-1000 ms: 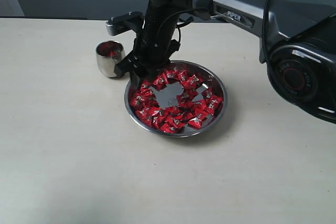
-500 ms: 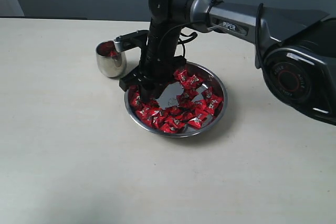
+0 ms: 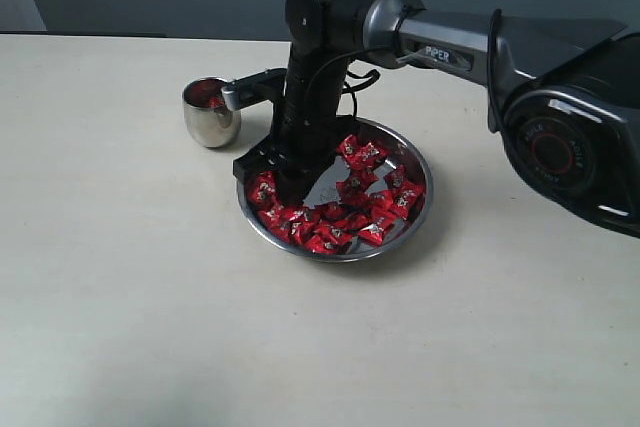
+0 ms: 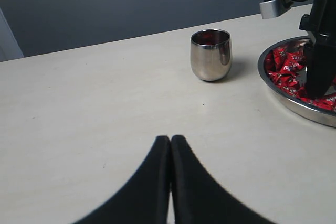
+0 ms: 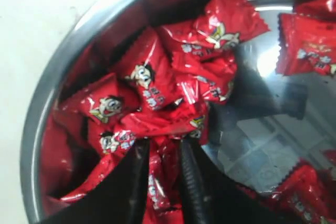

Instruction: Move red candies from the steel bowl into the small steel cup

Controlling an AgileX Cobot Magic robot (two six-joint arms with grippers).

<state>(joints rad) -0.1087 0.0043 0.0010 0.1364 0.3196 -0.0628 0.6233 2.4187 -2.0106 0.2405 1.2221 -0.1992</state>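
Cream table [image 3: 140, 307], dark wall behind its far edge.

Steel bowl [image 3: 336, 255] sits around the table's middle, somewhat nearer the far edge. Red candies [image 3: 372, 231] lie in a loose ring round the inside, bare mirror bottom showing at centre. Crinkled wrappers, each with a pale cartoon face.

Small steel cup [image 3: 208, 117] stands upright just beside the bowl's left rim, on the far side, not touching it. Something red shows inside near the lip.

Right gripper [image 5: 164, 174] is down in the left part of the bowl, arm reaching in from the right. In the wrist view its two dark fingers [image 5: 137, 182] stand narrow, with one of the red candies filling the gap between them: not yet pinched. More candies are heaped against the bowl wall [image 5: 50, 95] just beyond.

Left gripper [image 4: 169, 142]: jaws pressed together, nothing between them, over bare table, well apart from cup [image 4: 210, 55] and bowl [image 4: 302, 109].
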